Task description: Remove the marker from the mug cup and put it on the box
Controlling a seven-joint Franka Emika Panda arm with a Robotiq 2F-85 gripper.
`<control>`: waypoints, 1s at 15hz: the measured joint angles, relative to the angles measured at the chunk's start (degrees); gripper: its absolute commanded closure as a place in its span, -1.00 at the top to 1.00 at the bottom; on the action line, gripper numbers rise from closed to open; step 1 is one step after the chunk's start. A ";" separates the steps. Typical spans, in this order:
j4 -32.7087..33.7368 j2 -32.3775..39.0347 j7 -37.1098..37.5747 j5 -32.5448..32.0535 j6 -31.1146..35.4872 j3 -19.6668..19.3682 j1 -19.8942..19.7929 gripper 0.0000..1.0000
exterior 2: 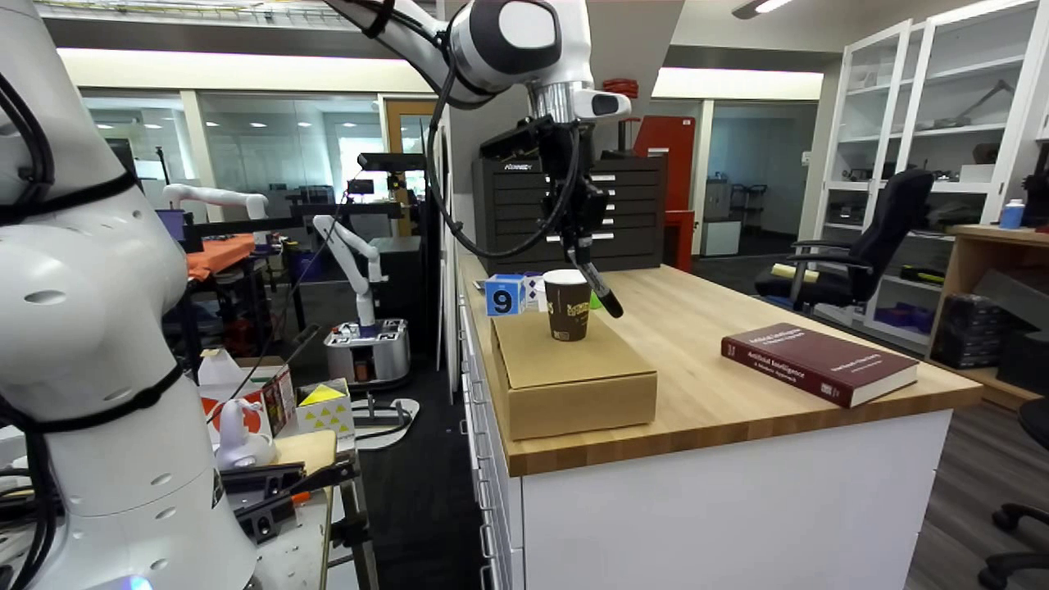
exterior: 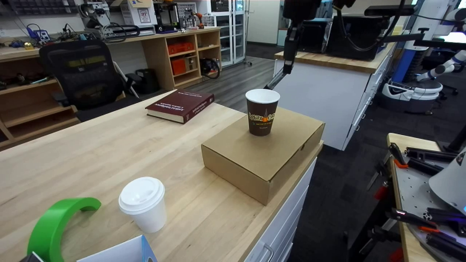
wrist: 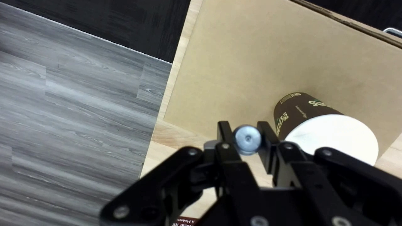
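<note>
The brown mug cup (exterior: 262,118) with a white rim stands upright on the tan cardboard box (exterior: 236,149); both also show in an exterior view, the cup (exterior 2: 567,310) and the box (exterior 2: 582,401). My gripper (exterior 2: 578,246) is shut on the marker (exterior 2: 597,281), a grey stick with a dark tip. The marker is outside the cup, tilted, dark tip down, beside and above the rim. In the wrist view the marker's round grey end (wrist: 248,138) sits between the fingertips, left of the cup (wrist: 304,116), over the box (wrist: 238,69) edge.
A dark red book (exterior: 180,105) lies on the table (exterior: 109,156) beyond the box. A white-lidded cup (exterior: 143,203), a green arch (exterior: 51,229) and a blue-white box (exterior 2: 505,295) stand toward the other end. The cardboard box lies close to the table's edge.
</note>
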 measured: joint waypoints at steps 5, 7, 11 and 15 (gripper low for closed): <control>-2.57 1.27 0.00 0.06 1.80 0.00 0.00 -0.86; -3.85 1.81 0.00 0.10 3.03 0.00 0.03 -0.86; -4.98 2.38 0.00 0.11 4.14 -0.04 0.03 -0.86; -6.44 1.89 0.00 0.17 4.22 0.00 0.09 -0.86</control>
